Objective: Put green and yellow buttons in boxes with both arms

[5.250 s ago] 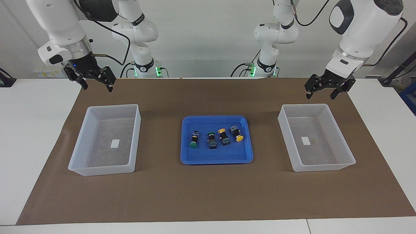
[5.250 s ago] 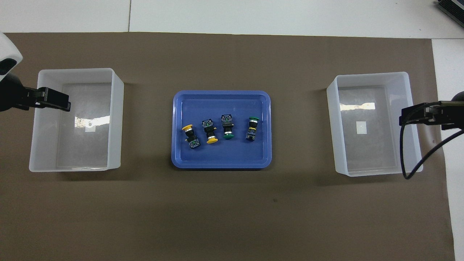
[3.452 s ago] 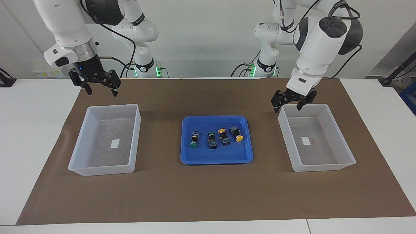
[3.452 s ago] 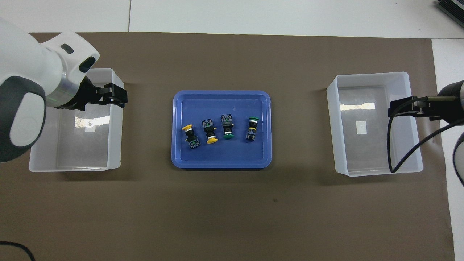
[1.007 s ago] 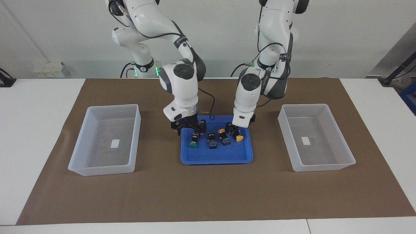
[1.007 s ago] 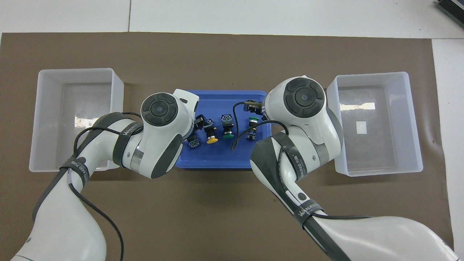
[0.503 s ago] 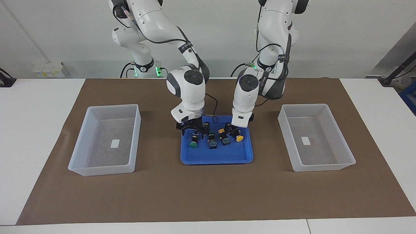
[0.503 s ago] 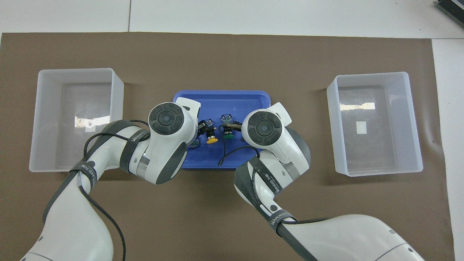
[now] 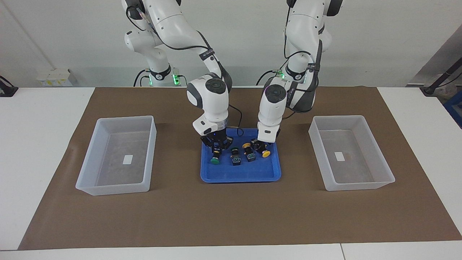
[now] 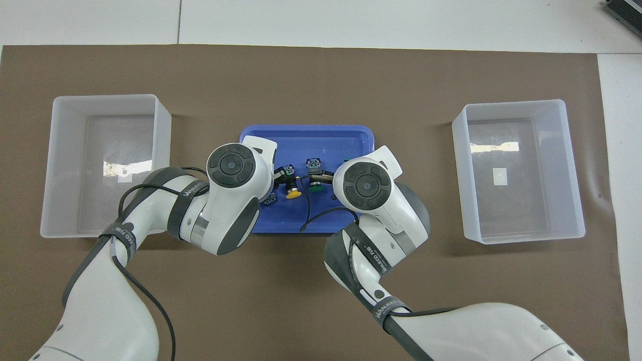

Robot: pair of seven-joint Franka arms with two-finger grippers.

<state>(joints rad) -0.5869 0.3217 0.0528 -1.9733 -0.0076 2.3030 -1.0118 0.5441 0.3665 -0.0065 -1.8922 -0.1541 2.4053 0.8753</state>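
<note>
Four buttons lie in a row in the blue tray [image 9: 240, 177]. The outer green button [image 9: 215, 158] is at the right arm's end, then a green button [image 9: 235, 157], a yellow button [image 9: 248, 152] and the outer yellow button [image 9: 265, 153]. My right gripper [image 9: 216, 147] is low over the outer green button's black body, fingers closed on it. My left gripper [image 9: 260, 145] is down at the outer yellow button's body. In the overhead view the arms hide both outer buttons; the inner yellow button [image 10: 290, 189] and inner green button [image 10: 315, 184] show.
Two empty translucent boxes stand on the brown mat, one toward the right arm's end [image 9: 124, 118] and one toward the left arm's end [image 9: 339, 117], each beside the tray. White table surrounds the mat.
Both arms swung in from above the boxes to the tray. In the last half second both grippers sank lower onto the outer buttons. The buttons have not moved.
</note>
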